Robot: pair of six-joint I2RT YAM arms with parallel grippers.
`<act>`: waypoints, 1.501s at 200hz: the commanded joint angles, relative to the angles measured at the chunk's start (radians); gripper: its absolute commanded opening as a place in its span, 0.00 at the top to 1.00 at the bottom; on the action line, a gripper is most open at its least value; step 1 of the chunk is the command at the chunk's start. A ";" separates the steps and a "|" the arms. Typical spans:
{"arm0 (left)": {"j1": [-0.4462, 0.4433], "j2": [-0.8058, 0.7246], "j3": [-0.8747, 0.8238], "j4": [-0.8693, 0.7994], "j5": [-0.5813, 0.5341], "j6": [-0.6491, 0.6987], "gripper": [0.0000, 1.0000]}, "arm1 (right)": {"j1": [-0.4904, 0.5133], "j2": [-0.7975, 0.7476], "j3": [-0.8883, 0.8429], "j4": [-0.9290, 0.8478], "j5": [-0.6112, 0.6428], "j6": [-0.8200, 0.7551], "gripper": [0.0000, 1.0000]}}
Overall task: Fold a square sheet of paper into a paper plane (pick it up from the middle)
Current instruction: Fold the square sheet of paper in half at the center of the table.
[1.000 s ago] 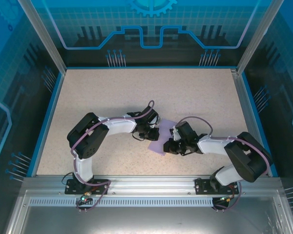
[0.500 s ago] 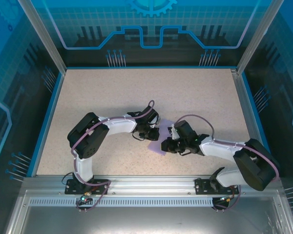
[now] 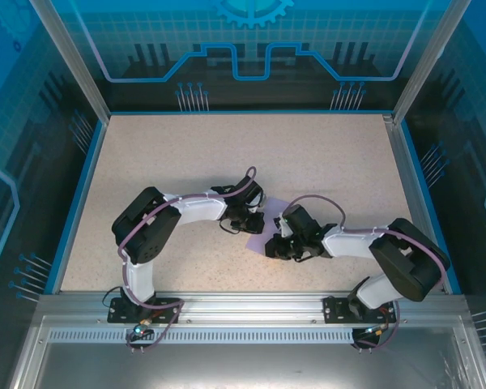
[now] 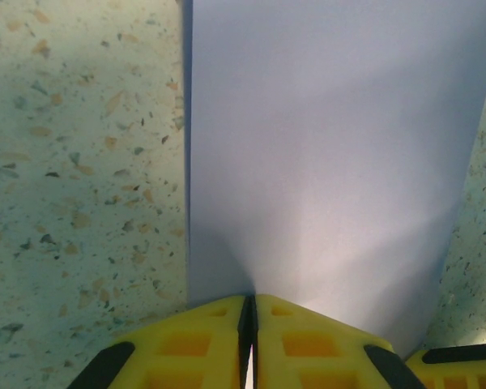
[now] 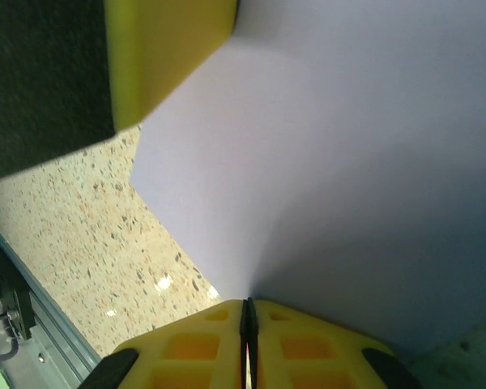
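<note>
sheet, place: the sheet (image 3: 259, 242) sits just off 5 o'clock from the middle of the table (image 3: 186, 162), squeezed between my two grippers. From the top only a small lavender patch clears them.
sheet, axis: top view hides too much to tell. From my left wrist it's a long band running 6 to 12 o'clock, away from my fingertips. Its left edge goes straight up, its right edge leans out toward 1 o'clock.
sheet, pointing: from my right wrist one corner points to 9 o'clock, out over the table. The rest spreads up toward 1 o'clock.
left gripper: my left gripper (image 4: 249, 312) has its yellow fingers nearly tip to tip with a small gap, resting at the band's near end at 6 o'clock.
right gripper: my right gripper (image 5: 247, 316) is closed just as far, pressing and sliding along the sheet at 6 o'clock.
cross-check: a yellow left finger is at 11 o'clock in the right wrist view, on the sheet's far edge.
</note>
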 commanded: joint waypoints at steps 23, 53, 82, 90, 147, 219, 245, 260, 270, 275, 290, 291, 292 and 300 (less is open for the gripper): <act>-0.010 0.089 -0.055 -0.152 -0.072 0.019 0.87 | 0.020 -0.084 -0.073 -0.249 0.058 -0.034 0.89; -0.009 0.087 -0.052 -0.153 -0.069 0.020 0.87 | 0.008 -0.161 -0.073 -0.296 0.064 -0.035 0.89; -0.009 0.082 -0.047 -0.156 -0.066 0.021 0.87 | -0.058 -0.267 -0.047 -0.248 0.021 -0.020 0.89; -0.010 0.080 -0.046 -0.155 -0.066 0.022 0.87 | -0.086 -0.283 -0.037 -0.211 0.006 -0.011 0.89; -0.011 0.061 -0.052 -0.158 -0.071 0.019 0.87 | -0.221 -0.138 0.130 -0.123 -0.010 -0.039 0.87; -0.011 0.059 -0.052 -0.164 -0.077 0.022 0.87 | -0.245 0.138 0.240 -0.029 -0.001 -0.059 0.87; -0.011 0.062 -0.049 -0.168 -0.077 0.025 0.87 | -0.253 0.195 0.247 -0.009 0.017 -0.079 0.87; -0.011 0.061 -0.050 -0.172 -0.080 0.026 0.87 | -0.261 0.211 0.248 -0.013 0.030 -0.091 0.87; -0.011 0.059 -0.052 -0.175 -0.085 0.028 0.87 | -0.273 0.217 0.247 -0.017 0.030 -0.099 0.87; -0.011 0.058 -0.053 -0.175 -0.085 0.029 0.87 | -0.278 0.218 0.246 -0.022 0.034 -0.104 0.87; -0.011 0.057 -0.060 -0.175 -0.089 0.029 0.87 | -0.300 0.214 0.239 -0.042 0.051 -0.121 0.87; -0.011 0.057 -0.061 -0.175 -0.089 0.029 0.87 | -0.303 0.213 0.238 -0.042 0.052 -0.122 0.87; -0.011 0.056 -0.061 -0.175 -0.089 0.029 0.87 | -0.304 0.212 0.237 -0.044 0.053 -0.122 0.87; -0.011 0.056 -0.065 -0.174 -0.090 0.028 0.87 | -0.320 0.209 0.229 -0.047 0.060 -0.126 0.87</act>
